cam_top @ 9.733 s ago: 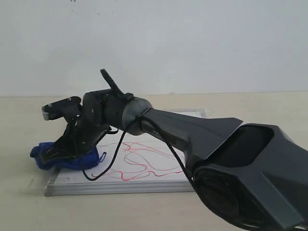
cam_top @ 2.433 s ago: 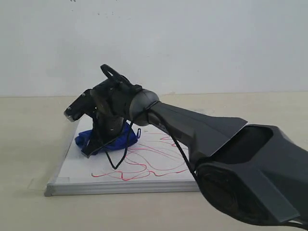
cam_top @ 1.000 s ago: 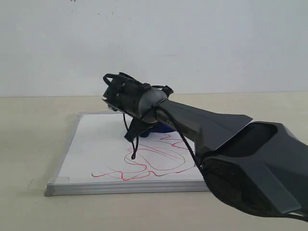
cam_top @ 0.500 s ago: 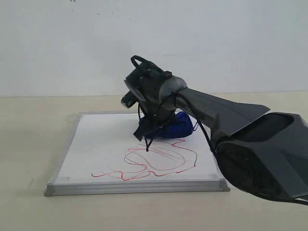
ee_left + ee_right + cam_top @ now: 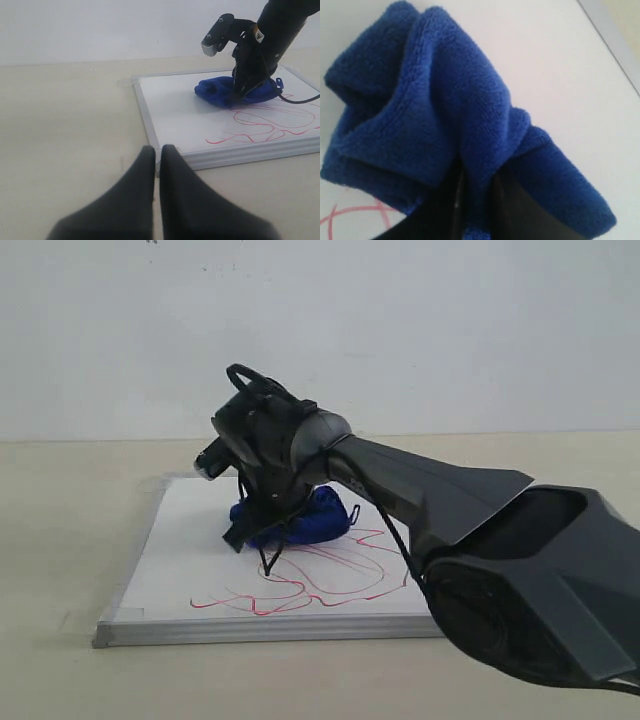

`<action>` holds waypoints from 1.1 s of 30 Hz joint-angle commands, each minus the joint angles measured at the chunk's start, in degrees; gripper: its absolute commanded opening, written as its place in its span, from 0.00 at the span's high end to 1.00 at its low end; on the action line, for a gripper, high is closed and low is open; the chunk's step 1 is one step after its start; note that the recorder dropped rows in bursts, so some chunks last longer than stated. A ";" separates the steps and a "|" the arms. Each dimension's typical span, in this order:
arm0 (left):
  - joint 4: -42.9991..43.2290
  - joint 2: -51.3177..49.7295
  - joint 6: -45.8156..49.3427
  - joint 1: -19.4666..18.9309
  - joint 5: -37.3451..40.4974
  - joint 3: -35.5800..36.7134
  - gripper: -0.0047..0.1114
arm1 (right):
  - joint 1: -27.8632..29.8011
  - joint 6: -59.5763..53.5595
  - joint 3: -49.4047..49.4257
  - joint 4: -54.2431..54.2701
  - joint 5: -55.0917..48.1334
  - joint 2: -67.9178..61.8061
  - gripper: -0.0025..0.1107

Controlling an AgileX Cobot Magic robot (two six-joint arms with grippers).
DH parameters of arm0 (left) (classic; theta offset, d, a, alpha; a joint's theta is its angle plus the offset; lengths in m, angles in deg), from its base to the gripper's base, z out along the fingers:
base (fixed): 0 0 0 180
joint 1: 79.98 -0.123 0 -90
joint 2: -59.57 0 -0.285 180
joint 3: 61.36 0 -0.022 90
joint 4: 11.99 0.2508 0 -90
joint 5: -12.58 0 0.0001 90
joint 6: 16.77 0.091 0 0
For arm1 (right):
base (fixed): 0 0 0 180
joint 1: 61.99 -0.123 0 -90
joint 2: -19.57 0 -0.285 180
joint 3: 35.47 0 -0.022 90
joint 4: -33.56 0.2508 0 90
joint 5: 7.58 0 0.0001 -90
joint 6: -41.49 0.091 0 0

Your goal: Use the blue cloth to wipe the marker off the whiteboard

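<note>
- The right gripper (image 5: 476, 197) has its two dark fingers (image 5: 442, 205) closed on a fold of the blue cloth (image 5: 420, 110). The plush is squeezed into the narrow gap between them.
- The rest of the cloth bulges out around the pinch in thick rounded folds and rests on the white surface.
- In the exterior view the cloth sits just left of the frame's middle, on the far half of the whiteboard (image 5: 190, 550), under the gripper's wrist.
- The marker (image 5: 330, 575), thin red loops and zigzags, runs across the board's lower right part. Its upper lines reach the cloth's near edge.
- The board's left part is plain white.
- A thin black cable (image 5: 268, 558) hangs from the wrist and dips to the board just below the cloth.
- The right arm (image 5: 430, 495) reaches in from the lower right of the frame, its large dark housing covering the board's lower right corner.
- The board's grey frame (image 5: 250, 628) runs along the near edge, lying flat on a beige table (image 5: 60, 540) before a pale wall (image 5: 400, 330).
- The left gripper (image 5: 156, 152) hangs well above the table in front of the board's near corner. Its fingers are pressed side by side with only a thin slit between them, holding nothing, well apart from the cloth.
</note>
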 commanded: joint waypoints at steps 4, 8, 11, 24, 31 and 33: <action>-0.67 0.19 0.26 0.39 -0.20 0.18 0.93 | 2.48 9.81 0.39 -12.79 -3.84 -0.69 0.98; -0.67 0.19 0.26 0.39 -0.20 0.18 0.93 | 3.72 13.06 0.39 -17.86 -3.84 -0.69 0.98; -0.67 0.19 0.26 0.39 -0.20 0.18 0.93 | 4.08 14.03 0.39 -15.41 -3.84 -0.69 0.98; -0.67 0.19 0.26 0.39 -0.20 0.18 0.93 | 0.81 1.59 0.39 1.38 7.50 -0.69 0.98; -0.67 0.19 0.26 0.39 -0.20 0.18 0.93 | 1.01 7.87 0.39 -9.44 -3.84 -0.69 0.98; -0.67 0.19 0.26 0.39 -0.20 0.18 0.93 | 1.51 8.04 0.39 -12.36 -3.84 -0.69 0.98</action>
